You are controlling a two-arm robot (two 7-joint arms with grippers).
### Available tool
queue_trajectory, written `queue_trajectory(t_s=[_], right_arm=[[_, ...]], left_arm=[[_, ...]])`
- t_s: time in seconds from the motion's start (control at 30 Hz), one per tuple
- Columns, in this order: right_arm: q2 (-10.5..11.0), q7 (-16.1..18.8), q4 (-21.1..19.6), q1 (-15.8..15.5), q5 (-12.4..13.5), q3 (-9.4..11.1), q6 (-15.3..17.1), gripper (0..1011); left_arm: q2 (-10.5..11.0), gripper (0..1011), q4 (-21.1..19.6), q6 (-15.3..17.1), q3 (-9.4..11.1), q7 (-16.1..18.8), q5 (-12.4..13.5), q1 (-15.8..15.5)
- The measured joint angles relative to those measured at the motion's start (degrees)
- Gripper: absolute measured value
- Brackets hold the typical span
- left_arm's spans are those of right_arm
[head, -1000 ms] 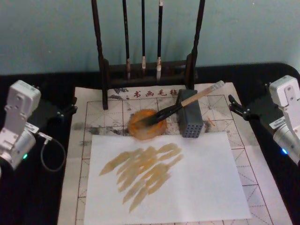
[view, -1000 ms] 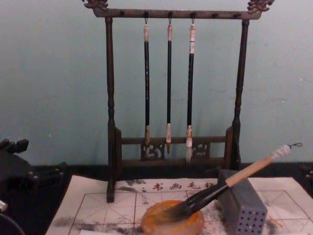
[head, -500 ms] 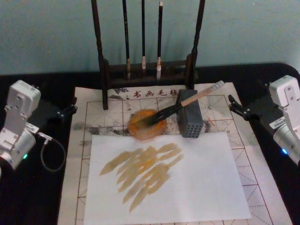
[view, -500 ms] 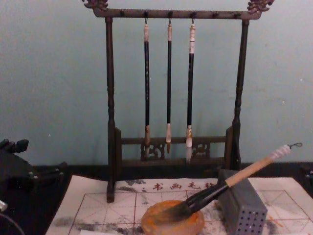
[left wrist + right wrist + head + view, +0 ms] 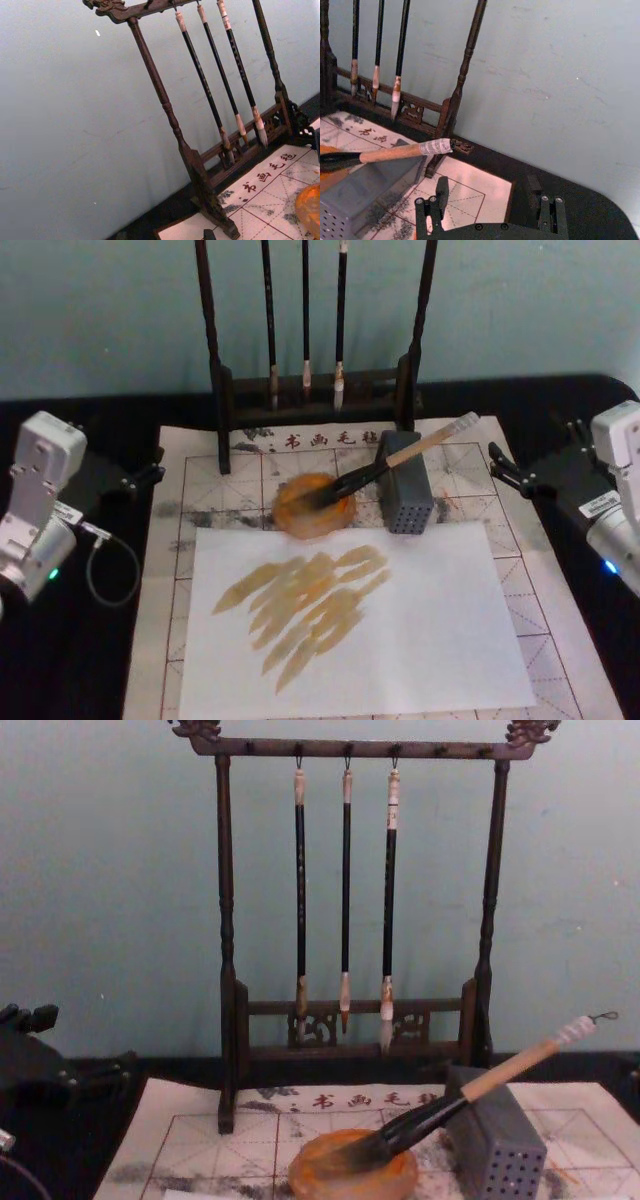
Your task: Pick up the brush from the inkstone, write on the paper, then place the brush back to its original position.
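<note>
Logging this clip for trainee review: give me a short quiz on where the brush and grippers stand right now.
1. True or false: the right gripper is shut on the brush.
2. What does the brush handle lean on? A) nothing, it lies flat B) the grey box C) a stack of books
3. Fill in: the bristles rest in the round orange ____.
Key: 1 false, it sits open off to the right, with the left gripper parked off to the left; 2 B; 3 dish.
</note>
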Motion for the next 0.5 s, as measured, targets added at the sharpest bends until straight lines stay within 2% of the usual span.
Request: queue_trajectory(t_s=[0.27, 0.3, 0.43, 0.5], right_arm=[[-0.88, 2.31, -2.18, -3.46, 4.88, 3.28, -0.29, 1000], [-1.07, 3.01, -2.70, -4.13, 6.20, 3.88, 0.06, 1000], [-1.47, 4.61, -3.69, -5.16, 8.55, 4.91, 0.92, 1000], [-2.03, 6.54, -4.30, -5.74, 10.62, 5.53, 1.63, 1000]], left_arm=[[0.00, 1001, 0.00, 0.00, 0.00, 0.00, 0.00, 0.00], [0.00, 1001, 0.00, 0.00, 0.00, 0.00, 0.00, 0.00], [0.00, 1001, 0.00, 0.00, 0.00, 0.00, 0.00, 0.00], [0.00, 1001, 0.00, 0.00, 0.00, 0.00, 0.00, 0.00]])
